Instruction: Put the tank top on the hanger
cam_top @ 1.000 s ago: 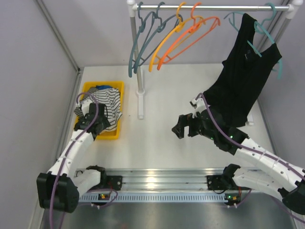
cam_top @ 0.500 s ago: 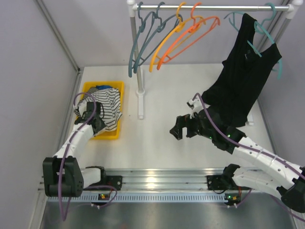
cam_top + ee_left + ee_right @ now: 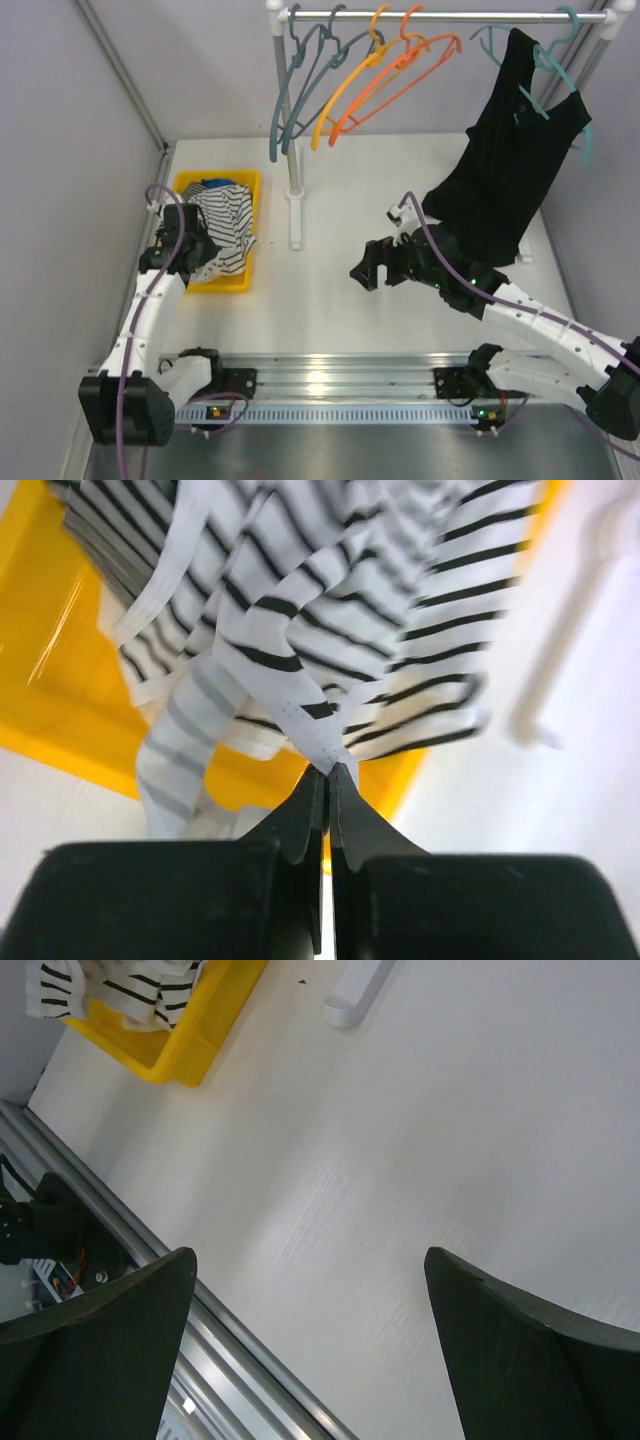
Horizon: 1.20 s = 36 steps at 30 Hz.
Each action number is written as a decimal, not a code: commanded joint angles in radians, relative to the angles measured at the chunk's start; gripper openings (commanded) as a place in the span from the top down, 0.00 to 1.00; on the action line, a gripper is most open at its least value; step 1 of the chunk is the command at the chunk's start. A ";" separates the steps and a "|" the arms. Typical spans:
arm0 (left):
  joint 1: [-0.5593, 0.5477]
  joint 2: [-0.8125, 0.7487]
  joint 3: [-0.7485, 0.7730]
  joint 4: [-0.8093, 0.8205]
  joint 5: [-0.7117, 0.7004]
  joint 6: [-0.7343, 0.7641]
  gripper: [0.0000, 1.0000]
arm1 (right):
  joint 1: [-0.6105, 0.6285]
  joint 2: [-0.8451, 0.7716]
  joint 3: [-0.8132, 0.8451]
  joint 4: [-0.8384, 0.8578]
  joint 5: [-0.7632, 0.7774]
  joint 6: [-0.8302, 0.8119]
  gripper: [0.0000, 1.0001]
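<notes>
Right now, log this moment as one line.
left jaws: shut on tank top, at yellow bin | right jaws: open, empty, above table | hanger: bare, on rail | step: hanging not yet done

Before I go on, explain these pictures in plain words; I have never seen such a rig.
Two robot arms stand at a white table, each ending in a two-finger gripper. One picture looks down from above; the other two come from wrist cameras. The left gripper is shut on the striped tank top, which drapes over a yellow bin. The right gripper is open over bare table, holding nothing. At the back, a rail carries the red-orange hanger, others, and a black top.
</notes>
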 commanded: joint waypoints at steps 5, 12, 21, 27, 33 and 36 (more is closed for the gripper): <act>0.005 -0.139 0.224 -0.080 0.281 0.072 1.00 | 0.013 0.060 0.011 0.256 -0.113 0.038 0.06; 0.005 -0.176 0.356 -0.097 0.427 0.046 1.00 | 0.077 0.213 0.091 0.397 -0.074 0.060 0.10; 0.004 -0.157 0.503 -0.101 0.526 0.029 1.00 | 0.237 0.443 0.252 0.545 0.099 0.155 0.21; 0.005 -0.159 0.511 -0.114 0.551 0.020 1.00 | 0.372 0.477 0.345 0.574 0.238 0.045 0.21; 0.005 -0.197 0.448 -0.086 0.569 -0.013 1.00 | 0.421 0.524 0.413 0.615 0.253 0.017 0.28; 0.005 -0.206 0.433 -0.075 0.583 -0.022 1.00 | 0.434 0.586 0.465 0.629 0.273 -0.008 0.29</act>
